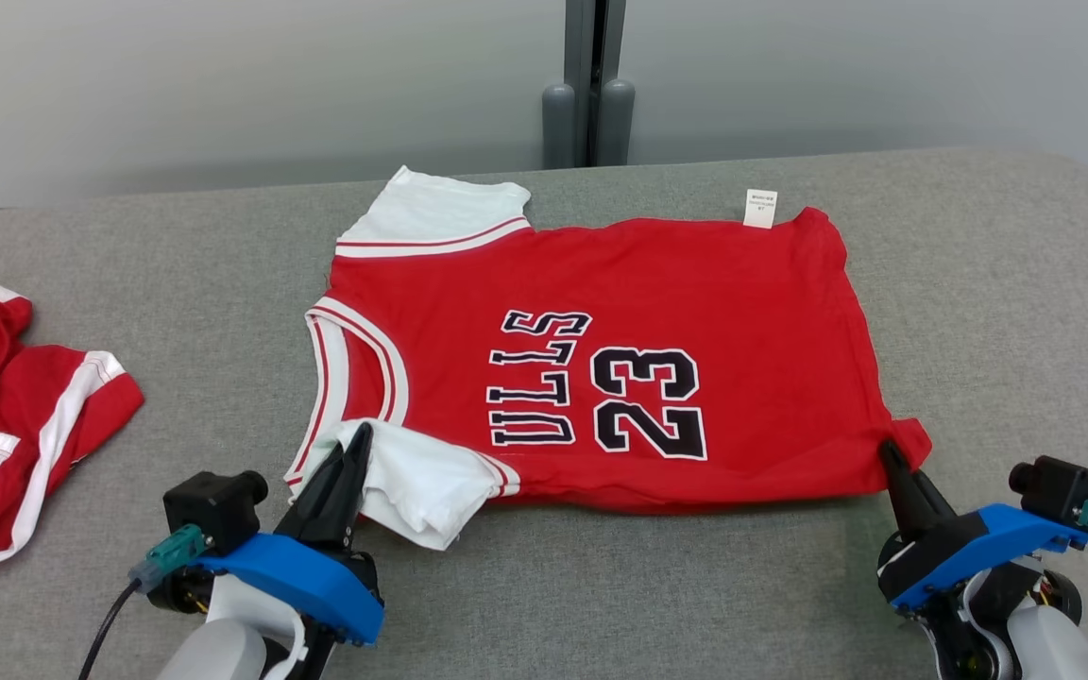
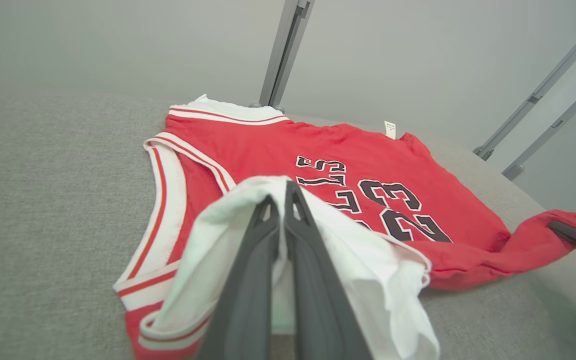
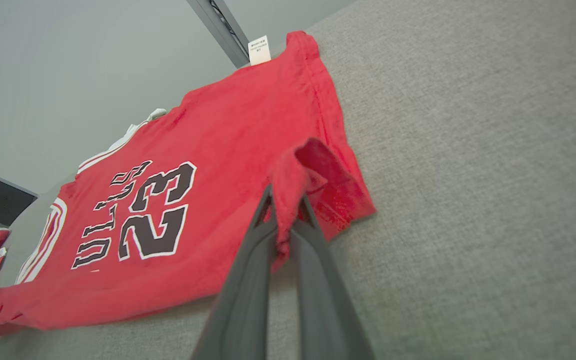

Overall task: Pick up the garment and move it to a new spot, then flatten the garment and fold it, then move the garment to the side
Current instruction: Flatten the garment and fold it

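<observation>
grey woven-fabric worktop [image 1: 978,283], far right corner rounded. plain pale grey wall [image 1: 223,85] behind it. dark grey vertical metal post [image 1: 587,57] at far edge centre, two rounded grey caps [image 1: 558,123] at its base. light even.

Red jersey [image 1: 638,283] with white sleeves, striped trim and black "23", lying nearly flat, print upward, on the grey cloth surface [image 1: 997,312]; near sleeve bunched, near hem corner lifted.
</observation>
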Robot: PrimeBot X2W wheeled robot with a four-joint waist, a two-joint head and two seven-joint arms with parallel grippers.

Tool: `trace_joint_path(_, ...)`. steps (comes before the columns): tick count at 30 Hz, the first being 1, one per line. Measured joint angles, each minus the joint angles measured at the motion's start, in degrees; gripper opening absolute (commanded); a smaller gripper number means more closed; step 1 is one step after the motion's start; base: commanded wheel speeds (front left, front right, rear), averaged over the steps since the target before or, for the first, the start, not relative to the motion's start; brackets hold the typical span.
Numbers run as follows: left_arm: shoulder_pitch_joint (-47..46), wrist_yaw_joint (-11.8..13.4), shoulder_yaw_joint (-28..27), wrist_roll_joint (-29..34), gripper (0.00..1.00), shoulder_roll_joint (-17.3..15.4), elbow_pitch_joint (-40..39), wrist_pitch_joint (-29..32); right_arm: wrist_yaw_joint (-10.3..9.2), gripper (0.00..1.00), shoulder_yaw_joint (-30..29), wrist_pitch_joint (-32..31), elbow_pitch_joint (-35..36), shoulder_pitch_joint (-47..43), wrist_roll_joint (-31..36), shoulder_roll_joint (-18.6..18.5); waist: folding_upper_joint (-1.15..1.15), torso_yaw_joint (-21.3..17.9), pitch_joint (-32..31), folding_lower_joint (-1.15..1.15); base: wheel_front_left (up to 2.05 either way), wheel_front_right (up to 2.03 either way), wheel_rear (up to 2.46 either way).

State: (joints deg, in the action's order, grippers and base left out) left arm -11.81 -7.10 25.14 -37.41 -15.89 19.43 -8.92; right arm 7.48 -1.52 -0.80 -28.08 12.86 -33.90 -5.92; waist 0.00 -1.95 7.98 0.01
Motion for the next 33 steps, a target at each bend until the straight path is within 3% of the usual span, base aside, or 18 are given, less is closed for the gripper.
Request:
trace_joint_path(8, -7.57, -0.1, 2.86, -1.79, 0.0, -0.85, 6.03, -0.54, 0.0, 0.0, 1.07, -0.04, -3.96, 5.77, -0.53, 0.13, 0.0, -0.68, 2.28, 0.0, 0.0, 0.0, 0.0)
trace_joint_path(9, -8.61, -0.1, 3.43, -2.05, 0.0, -0.89, 6.67, -0.64, 0.0, 0.07, 1.2, 0.11, -4.54, 6.59, -0.53, 0.13, 0.01, -0.78, 2.58, 0.0, 0.0, 0.0, 0.0)
trace_joint_path(10, -9.57, -0.1, 3.85, -2.4, 0.0, -0.89, 7.27, -0.79, 0.0, 0.07, 1.38, 0.23, -5.04, 7.33, -0.53, 0.12, 0.0, -0.83, 2.88, 0.0, 0.0, 0.0, 0.0)
trace_joint_path(11, -10.47, -0.1, 4.26, -2.83, 0.0, -0.93, 8.09, -0.88, 0.0, 0.42, 1.65, 0.46, -5.58, 8.08, -0.45, 0.11, 0.01, -0.85, 3.17, 0.0, 0.0, 0.0, 0.0)
trace_joint_path(12, -11.26, -0.1, 4.74, -2.92, 0.5, -1.13, 8.84, -1.37, 0.0, 1.0, 1.97, 0.89, -6.0, 8.81, -0.43, 0.14, 0.0, -0.91, 3.51, 0.0, 0.0, 0.0, 0.0)
trace_joint_path(13, -12.04, -0.1, 4.83, -2.93, 1.0, -1.27, 9.78, -1.99, 0.0, 1.0, 2.13, 1.2, -6.41, 9.47, -0.43, 0.11, 0.0, -0.93, 3.83, 0.0, 0.0, 0.0, 0.0)
trace_joint_path(25, -15.91, -0.11, 5.54, -4.8, 1.0, -0.36, 15.73, -5.9, 0.0, 1.0, 5.21, 7.61, -10.51, 11.52, 0.23, -2.23, 0.01, 0.13, 3.96, 0.0, 0.0, 0.0, 0.0)
trace_joint_path(33, -9.34, -0.11, 2.52, -3.49, 1.0, -0.68, 15.64, -6.08, 0.0, 1.0, 7.05, 9.99, -12.69, 9.03, 1.59, -5.33, 0.0, 0.65, 2.11, -0.01, 0.0, 0.0, 0.0)
